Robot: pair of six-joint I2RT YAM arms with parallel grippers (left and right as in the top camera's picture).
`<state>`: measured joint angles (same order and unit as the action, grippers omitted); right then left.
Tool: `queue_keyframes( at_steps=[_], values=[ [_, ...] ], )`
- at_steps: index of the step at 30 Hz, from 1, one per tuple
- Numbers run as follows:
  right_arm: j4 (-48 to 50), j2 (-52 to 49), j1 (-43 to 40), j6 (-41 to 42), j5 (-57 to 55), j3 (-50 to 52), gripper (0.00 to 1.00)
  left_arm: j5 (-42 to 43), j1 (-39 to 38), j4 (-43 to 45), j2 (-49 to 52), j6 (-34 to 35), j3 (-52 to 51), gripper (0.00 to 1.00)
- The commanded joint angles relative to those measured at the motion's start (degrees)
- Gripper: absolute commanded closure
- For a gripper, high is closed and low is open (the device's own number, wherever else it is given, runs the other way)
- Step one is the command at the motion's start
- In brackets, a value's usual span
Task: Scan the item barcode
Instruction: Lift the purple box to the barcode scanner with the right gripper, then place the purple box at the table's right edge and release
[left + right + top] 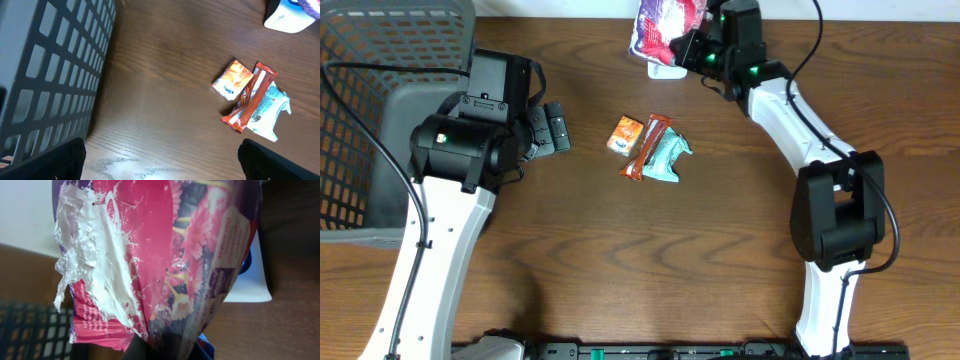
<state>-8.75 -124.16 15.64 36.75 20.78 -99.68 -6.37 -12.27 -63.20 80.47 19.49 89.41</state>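
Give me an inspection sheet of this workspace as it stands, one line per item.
Surface: brown wooden table; no spills seen.
Job's things: pink-and-purple bag held at the far edge over a white device, possibly the scanner; no barcode visible. Orange packet, red-brown bar and teal packet lie touching mid-table.
Clutter: only a grey mesh basket at the left.
Grippers: left gripper open and empty, between basket and packets; right gripper shut on the bag.
Cables: black cable crosses the basket; another cable runs over the right arm.
Surroundings: pale band beyond the far edge; nothing else seen.
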Motion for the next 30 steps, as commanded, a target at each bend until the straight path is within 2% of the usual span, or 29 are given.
queue_keyframes(
  at_steps=[1, 3, 6, 13, 16, 21, 25, 27, 28, 30],
  values=[
    [0.9, -1.6, -1.0, -0.9, -5.2, -0.3, 0.99, -0.5, 0.1, -0.2, 0.0, 0.3, 0.8, 0.02],
    [0.3, -0.6, -2.6, -5.3, -5.0, -0.7, 0.99, -0.5, 0.1, -0.2, 0.0, 0.3, 0.8, 0.02],
    [-3.2, 1.9, -7.0, -5.4, -5.0, -1.0, 0.99, -0.5, 0.1, -0.2, 0.0, 0.3, 0.8, 0.02],
    [-14.6, 4.6, -23.1, 0.6, -5.0, -1.0, 0.99, -0.5, 0.1, -0.2, 0.0, 0.3, 0.8, 0.02],
    [-20.5, 4.1, -31.0, 5.6, -5.8, -0.7, 0.99, -0.5, 0.1, -0.2, 0.0, 0.3, 0.8, 0.02],
    [-21.9, 2.9, -38.2, 7.0, -6.7, -0.7, 0.99, -0.5, 0.1, -0.2, 0.0, 0.3, 0.8, 0.02],
    [-23.5, 2.8, -42.6, 13.0, -16.2, -0.7, 0.99, -0.5, 0.1, -0.2, 0.0, 0.3, 0.8, 0.02],
    [-23.6, 2.8, -44.4, 13.1, -17.9, -0.7, 0.99, -0.5, 0.1, -0.2, 0.0, 0.3, 0.8, 0.02],
    [-23.5, 2.8, -45.1, 12.8, -17.8, -0.7, 0.93, -0.5, 0.1, -0.2, 0.0, 0.3, 0.8, 0.02],
    [-23.4, 2.8, -46.2, 9.6, -17.4, -0.7, 0.7, -0.5, 0.1, -0.2, 0.0, 0.3, 0.8, 0.02]
  ],
)
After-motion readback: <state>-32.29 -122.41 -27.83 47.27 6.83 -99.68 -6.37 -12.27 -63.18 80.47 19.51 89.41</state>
